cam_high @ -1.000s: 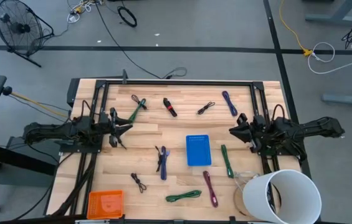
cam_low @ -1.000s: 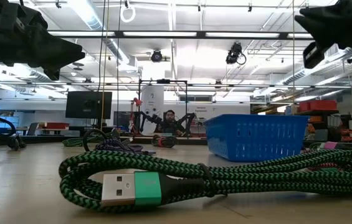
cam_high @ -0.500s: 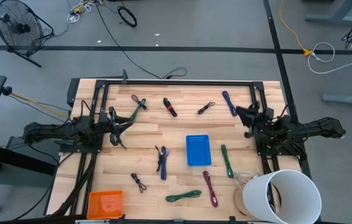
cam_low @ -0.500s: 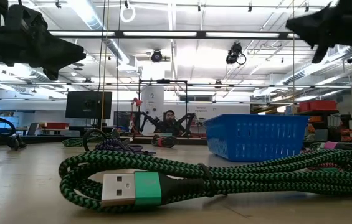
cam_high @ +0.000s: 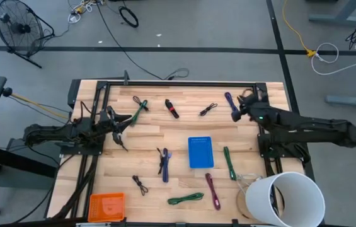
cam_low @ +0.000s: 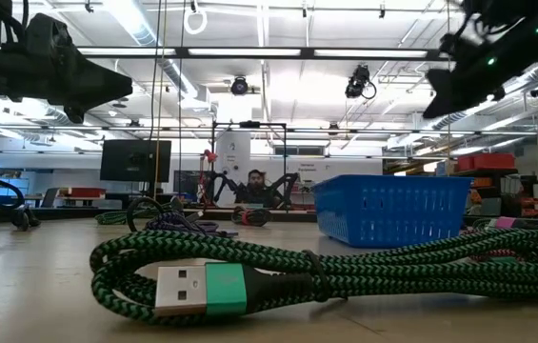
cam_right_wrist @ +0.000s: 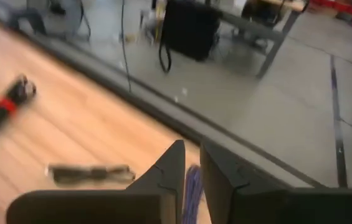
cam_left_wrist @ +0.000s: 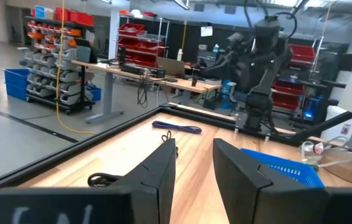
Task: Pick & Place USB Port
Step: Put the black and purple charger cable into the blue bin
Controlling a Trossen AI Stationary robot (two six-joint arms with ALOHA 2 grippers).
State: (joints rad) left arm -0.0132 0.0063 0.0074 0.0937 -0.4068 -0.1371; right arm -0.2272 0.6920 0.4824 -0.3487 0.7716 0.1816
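Note:
Several coiled USB cables lie flat on the wooden table. A purple cable (cam_high: 231, 103) lies at the far right, a black one (cam_high: 208, 110) and a black-and-red one (cam_high: 172, 108) to its left. My right gripper (cam_high: 235, 115) hovers just near of the purple cable (cam_right_wrist: 193, 186), tilted down toward it, open by a narrow gap with nothing between the fingers. My left gripper (cam_high: 122, 126) waits level at the table's left side, open and holding nothing (cam_left_wrist: 194, 155). A green cable (cam_low: 249, 276) lies close to the low camera.
A blue basket (cam_high: 200, 152) stands mid-table, an orange basket (cam_high: 106, 205) at the near left, and a white bucket (cam_high: 285, 198) at the near right. More cables lie around: green-black (cam_high: 138, 108), blue (cam_high: 164, 162), green (cam_high: 229, 162), magenta (cam_high: 212, 190). A black frame (cam_high: 178, 84) borders the far edge.
My right gripper has swung from its resting place at the table's right side toward the far edge, dropping a little and turning about, and now points over the purple cable. My left gripper has turned slightly in place.

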